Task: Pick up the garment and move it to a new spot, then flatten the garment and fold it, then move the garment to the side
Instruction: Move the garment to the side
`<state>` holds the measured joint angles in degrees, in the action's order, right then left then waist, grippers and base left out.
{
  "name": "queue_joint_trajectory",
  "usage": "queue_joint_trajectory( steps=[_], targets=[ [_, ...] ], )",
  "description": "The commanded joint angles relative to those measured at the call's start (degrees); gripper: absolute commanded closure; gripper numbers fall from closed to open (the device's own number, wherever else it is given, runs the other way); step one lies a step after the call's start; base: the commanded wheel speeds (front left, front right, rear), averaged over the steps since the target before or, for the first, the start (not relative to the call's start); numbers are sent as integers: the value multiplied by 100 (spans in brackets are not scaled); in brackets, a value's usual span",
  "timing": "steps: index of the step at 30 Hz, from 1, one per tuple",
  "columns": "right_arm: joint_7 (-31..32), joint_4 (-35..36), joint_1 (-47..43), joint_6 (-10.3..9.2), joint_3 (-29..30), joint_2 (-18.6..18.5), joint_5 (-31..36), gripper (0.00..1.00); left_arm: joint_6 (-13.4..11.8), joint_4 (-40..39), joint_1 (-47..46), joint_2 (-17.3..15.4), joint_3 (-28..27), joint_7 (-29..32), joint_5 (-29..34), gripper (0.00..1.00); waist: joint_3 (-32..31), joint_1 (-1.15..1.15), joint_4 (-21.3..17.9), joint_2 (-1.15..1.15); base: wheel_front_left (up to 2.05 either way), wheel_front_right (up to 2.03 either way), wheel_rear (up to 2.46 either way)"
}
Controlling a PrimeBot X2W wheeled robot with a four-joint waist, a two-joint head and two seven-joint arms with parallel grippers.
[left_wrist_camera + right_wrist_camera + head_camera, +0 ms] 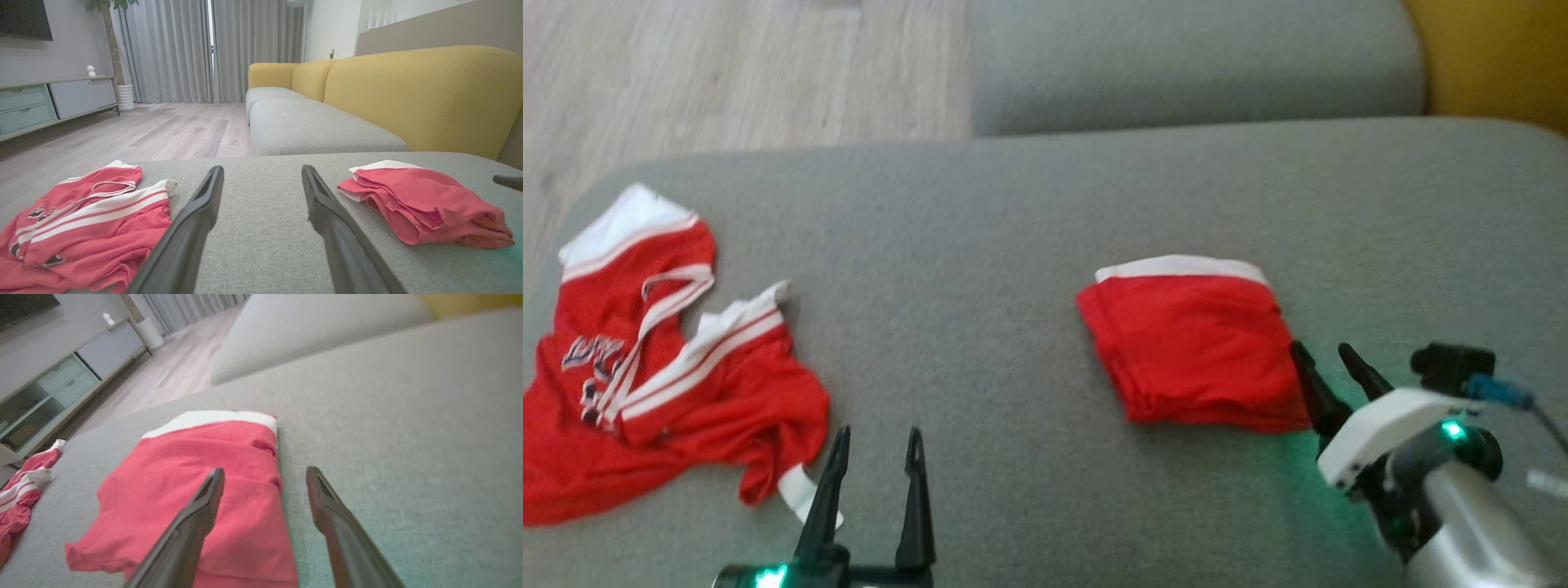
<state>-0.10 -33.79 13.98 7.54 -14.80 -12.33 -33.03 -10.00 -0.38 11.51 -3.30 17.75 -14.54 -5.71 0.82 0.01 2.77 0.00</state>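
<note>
A red garment (1192, 351) with a white waistband lies folded into a neat rectangle on the grey cushion (1013, 229), right of centre. My right gripper (1319, 349) is open at its near right corner, left finger over the cloth edge and right finger over bare cushion, as the right wrist view shows (265, 471) above the folded garment (184, 490). A second red garment (662, 367) with white stripes and lettering lies crumpled at the left. My left gripper (878, 437) is open and holds nothing, just right of that heap, between the two garments (81, 220) (425, 200).
The grey cushion's left edge drops to a wooden floor (727, 73). Another grey seat (1192, 65) lies behind, with a yellow backrest (408, 94) to the right. A low cabinet (49, 102) stands across the room. Bare cushion lies between the garments.
</note>
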Motion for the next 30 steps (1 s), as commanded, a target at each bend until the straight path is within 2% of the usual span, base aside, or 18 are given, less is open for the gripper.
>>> queue_joint_trajectory(
  steps=[1, 7, 8, 9, 10, 11, 13, 17, 23, 30],
  targets=[
    [356, -35, 289, -5, -100, -140, -443, 0, 28, -157, -403, 42, -68, -46, -74, 0, 278, -1, 232, 0, 0, 0, 0],
    [874, -368, 604, -5, -241, -368, -1338, 0, 33, -74, -655, 42, -9, -46, -82, 0, 486, -1, 377, 0, 0, 0, 0],
    [931, -391, 621, -5, -311, -382, -1469, 7, 33, -62, -683, 42, -9, -46, -76, 0, 504, -1, 390, 0, 0, 0, 0],
    [983, -384, 631, -5, -396, -400, -1593, 38, 31, -50, -704, 42, -12, -46, -71, 0, 518, -1, 397, 0, 0, 0, 0],
    [992, -373, 642, -5, -469, -438, -1689, 95, 30, -41, -720, 42, -15, -46, -67, 0, 532, -1, 400, 0, 0, 0, 0],
    [982, -351, 655, -5, -553, -490, -1754, 100, 26, -34, -736, 42, -18, -46, -65, 0, 550, -1, 399, 0, 0, 0, 0],
    [968, -318, 668, -5, -638, -544, -1818, 100, 16, -30, -750, 42, -25, -46, -64, 0, 570, -1, 387, 0, 0, 0, 0],
    [687, -223, 824, -5, -841, -901, -1861, 100, -20, -42, -777, 42, -58, -46, -100, 0, 683, -1, 228, 0, 0, 0, 0],
    [618, -293, 1369, -5, -992, -1736, -1510, 100, -19, -83, -980, 42, -36, -46, -131, 0, 1129, -1, -194, 0, 0, 0, 0],
    [586, -573, 2107, -5, -660, -2567, -1116, 100, 77, -38, -1491, 42, 1, -46, -36, 0, 1790, -1, -645, 0, 0, 0, 0]
  ],
)
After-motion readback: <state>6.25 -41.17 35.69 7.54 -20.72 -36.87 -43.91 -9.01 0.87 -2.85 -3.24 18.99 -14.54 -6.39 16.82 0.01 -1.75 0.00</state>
